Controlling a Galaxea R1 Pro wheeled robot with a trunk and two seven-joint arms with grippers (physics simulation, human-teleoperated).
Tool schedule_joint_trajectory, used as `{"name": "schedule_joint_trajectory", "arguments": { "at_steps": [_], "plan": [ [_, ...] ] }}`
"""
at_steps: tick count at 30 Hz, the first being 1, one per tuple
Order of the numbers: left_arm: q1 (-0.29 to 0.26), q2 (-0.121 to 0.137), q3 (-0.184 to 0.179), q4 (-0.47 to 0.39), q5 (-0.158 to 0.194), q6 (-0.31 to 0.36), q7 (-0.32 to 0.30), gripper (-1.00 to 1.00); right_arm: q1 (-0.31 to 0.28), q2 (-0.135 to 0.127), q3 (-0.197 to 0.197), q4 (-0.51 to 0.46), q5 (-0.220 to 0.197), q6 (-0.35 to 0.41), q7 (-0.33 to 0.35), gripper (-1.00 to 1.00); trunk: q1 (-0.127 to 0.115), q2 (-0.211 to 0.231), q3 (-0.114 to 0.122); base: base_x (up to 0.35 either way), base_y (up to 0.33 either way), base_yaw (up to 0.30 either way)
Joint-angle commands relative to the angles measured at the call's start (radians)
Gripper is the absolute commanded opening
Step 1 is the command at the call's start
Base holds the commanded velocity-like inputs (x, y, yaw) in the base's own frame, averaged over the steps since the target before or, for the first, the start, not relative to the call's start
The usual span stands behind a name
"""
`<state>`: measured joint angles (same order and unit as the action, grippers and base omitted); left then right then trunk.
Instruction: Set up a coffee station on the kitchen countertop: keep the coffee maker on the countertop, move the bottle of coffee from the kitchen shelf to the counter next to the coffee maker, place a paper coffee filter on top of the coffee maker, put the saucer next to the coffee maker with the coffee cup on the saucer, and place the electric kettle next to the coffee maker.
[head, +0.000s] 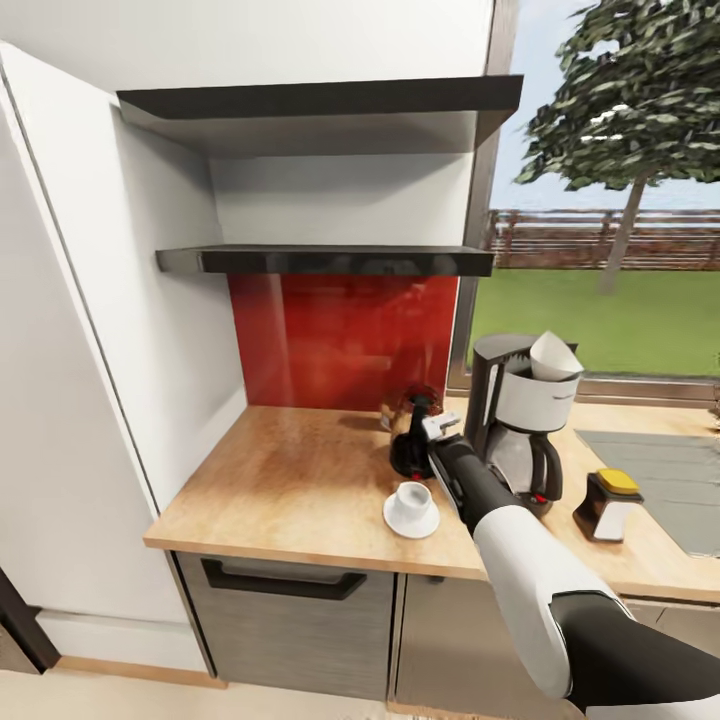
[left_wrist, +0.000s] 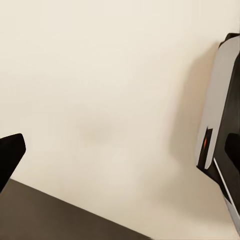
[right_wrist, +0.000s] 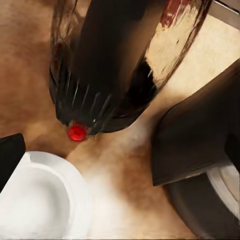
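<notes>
Where labels might sit, the coffee maker (head: 520, 420) shows no readable writing.

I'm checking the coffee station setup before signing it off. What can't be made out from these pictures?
- Right gripper: head view, light grey against the black electric kettle; open or shut unclear.
- Kettle's base: partly hidden by the white coffee cup on its saucer and the arm.
- Black-and-white coffee maker: its lower left is covered by the arm.
</notes>
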<state>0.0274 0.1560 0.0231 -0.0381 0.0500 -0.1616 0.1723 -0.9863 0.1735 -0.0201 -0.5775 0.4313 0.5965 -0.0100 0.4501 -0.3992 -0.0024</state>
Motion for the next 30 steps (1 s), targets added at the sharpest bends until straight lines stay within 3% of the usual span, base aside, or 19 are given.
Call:
{"name": "schedule_joint_trajectory", "arguments": {
  "at_steps": [1,3,6,9,12,19,23,25,28,30],
  "plan": [
    [0.0,0.0,0.002,-0.002,0.005,-0.004,0.0,1.0,0.0,0.001,-0.002,0.001,0.002,0.001,-0.001,1.0,0.0,-0.001,0.0,-0.286,0.034,0.0],
    [-0.001,-0.001,0.002,-0.003,0.005,-0.009,0.0,1.0,0.0,0.001,-0.002,0.005,0.002,-0.016,-0.001,1.0,0.0,-0.001,0.0,-0.303,0.05,0.0],
    [-0.002,0.0,0.001,-0.008,0.006,-0.026,0.0,1.0,0.005,0.001,-0.003,0.011,0.001,-0.12,-0.001,1.0,0.0,-0.001,0.0,-0.306,0.057,0.0],
    [-0.003,0.002,0.001,-0.022,0.006,-0.05,0.0,1.0,0.041,0.001,-0.003,0.014,0.002,-0.345,-0.003,1.0,0.0,-0.001,0.0,-0.145,0.023,0.0],
    [-0.003,0.0,0.002,-0.031,0.006,-0.057,0.0,1.0,0.074,0.001,-0.003,0.015,0.003,-0.524,-0.011,1.0,0.0,-0.001,0.0,-0.048,0.007,0.0],
    [-0.003,-0.001,0.002,-0.034,0.007,-0.061,-0.006,1.0,0.16,0.001,-0.003,0.058,-0.018,-0.905,-0.151,1.0,0.0,-0.001,0.0,-0.007,0.001,0.0],
    [-0.003,0.0,0.002,-0.034,0.007,-0.06,-0.008,1.0,0.187,0.001,-0.004,0.176,-0.026,-1.162,-0.219,1.0,0.0,-0.001,0.0,0.0,0.0,0.0],
    [-0.003,0.0,0.002,-0.034,0.006,-0.06,-0.008,1.0,0.191,0.001,-0.004,0.239,-0.027,-1.243,-0.246,1.0,0.0,-0.001,0.0,0.0,0.0,0.0],
    [-0.002,-0.001,0.001,-0.033,0.005,-0.059,-0.008,1.0,0.195,0.001,-0.004,0.356,-0.027,-1.392,-0.32,1.0,0.0,-0.001,0.0,0.0,0.0,0.0],
    [-0.002,-0.001,0.001,-0.033,0.005,-0.059,-0.009,1.0,0.2,0.001,-0.004,0.454,-0.027,-1.538,-0.399,1.0,0.0,-0.001,0.0,0.0,0.0,0.0]
  ]
}}
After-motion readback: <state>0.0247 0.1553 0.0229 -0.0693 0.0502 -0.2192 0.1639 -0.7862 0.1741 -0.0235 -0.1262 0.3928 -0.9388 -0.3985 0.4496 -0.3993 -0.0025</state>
